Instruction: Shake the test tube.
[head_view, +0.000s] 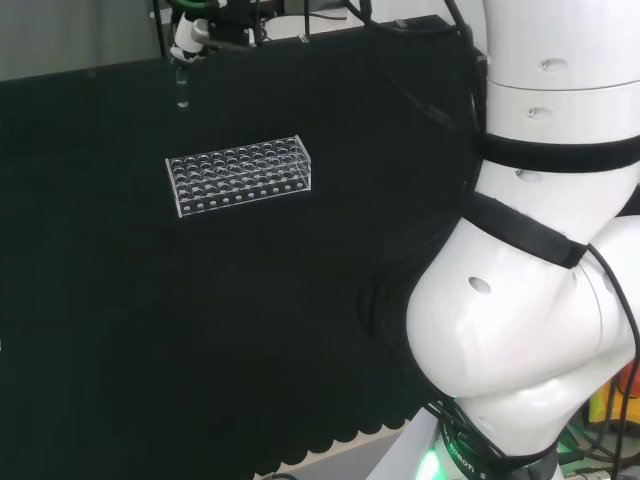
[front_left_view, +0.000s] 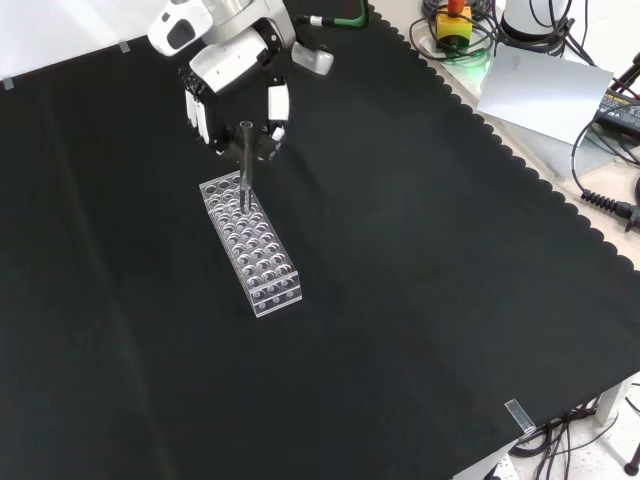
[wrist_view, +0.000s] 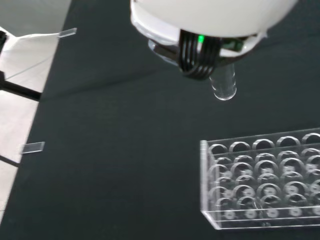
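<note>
Test tube pinched in the hand, held upright high up and off to the side of the clear rack.

Seen from the front, the fingers curl down around the tube's upper part while its lower end hangs in front of the rack's top rows. From the head camera, the tube is off the black cloth, up and left of the rack. At the wrist, its rounded end sits clear of the rack.

The head view looks from behind and above the arm across the black cloth. The front view looks down from another side. The wrist view sits close above the cloth. All three share the clear rack.
</note>
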